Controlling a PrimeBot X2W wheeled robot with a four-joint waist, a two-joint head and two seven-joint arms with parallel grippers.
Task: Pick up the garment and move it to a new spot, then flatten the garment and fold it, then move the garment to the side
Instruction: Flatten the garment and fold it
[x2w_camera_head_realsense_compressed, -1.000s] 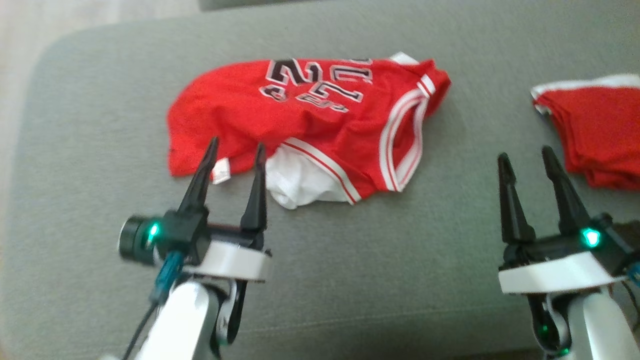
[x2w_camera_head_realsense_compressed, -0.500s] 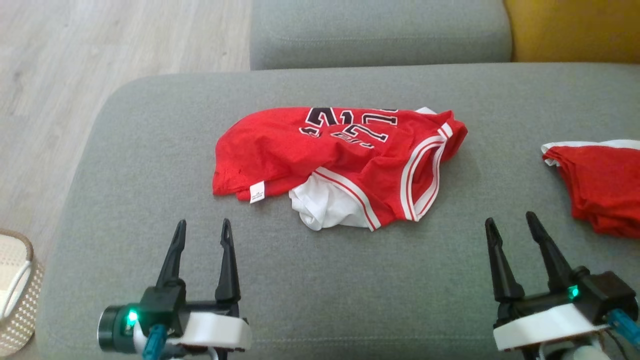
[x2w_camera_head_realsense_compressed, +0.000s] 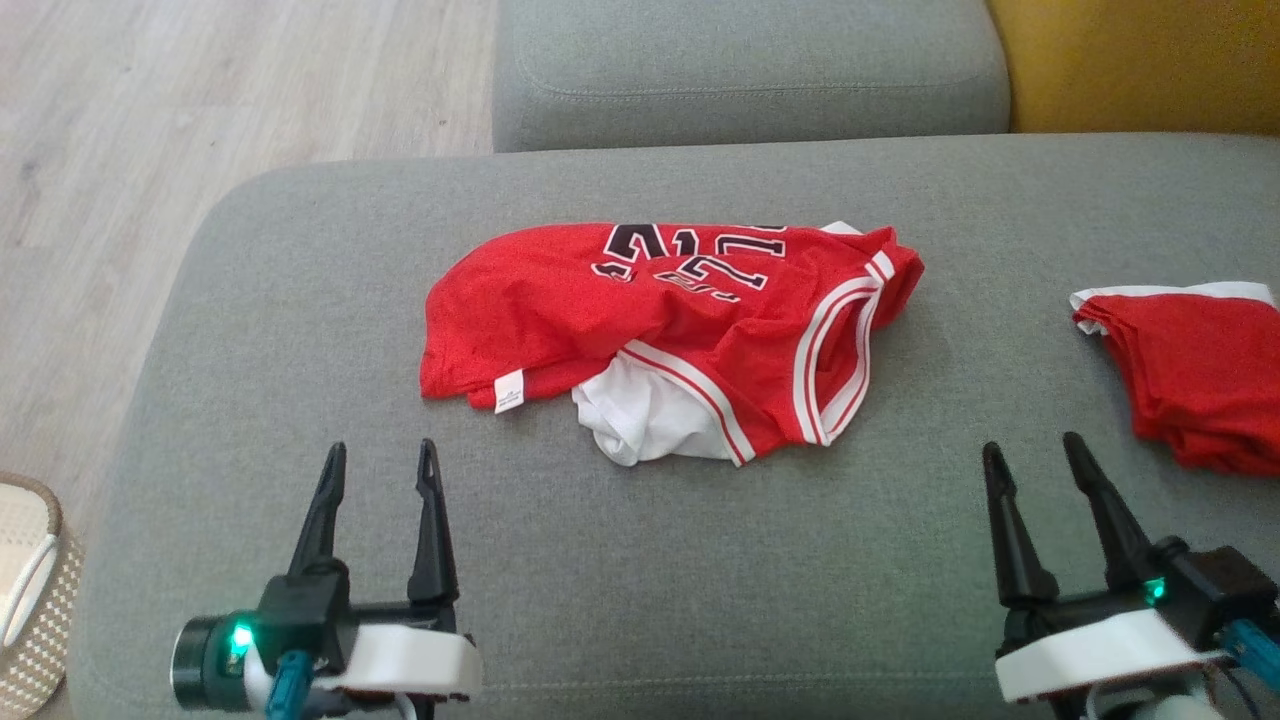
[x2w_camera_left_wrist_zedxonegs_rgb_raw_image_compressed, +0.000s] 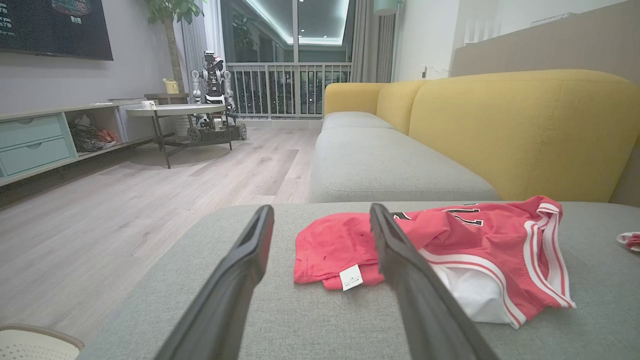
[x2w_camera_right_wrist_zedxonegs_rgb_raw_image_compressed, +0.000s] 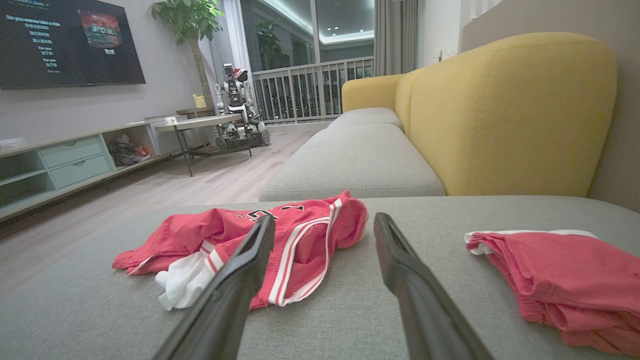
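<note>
Sofa seat (x2w_camera_head_realsense_compressed: 700, 560), grey, carries red jersey (x2w_camera_head_realsense_compressed: 600, 300) crumpled at centre. 2nd red garment (x2w_camera_head_realsense_compressed: 1200, 370) folded at right edge. L gripper (x2w_camera_head_realsense_compressed: 383, 446) near-left, R gripper (x2w_camera_head_realsense_compressed: 1031, 442) near-right, both jaws spread, holding nothing, short of cloth. White tag (x2w_camera_head_realsense_compressed: 509, 390) on jersey's near hem.

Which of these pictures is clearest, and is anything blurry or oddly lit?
Head view: sharp, even light, soft shadow beside the jersey. Left wrist view: near left fingers blurred, jersey paler pink. Right wrist view: right fingers blurred too, ceiling lights glare.
</note>
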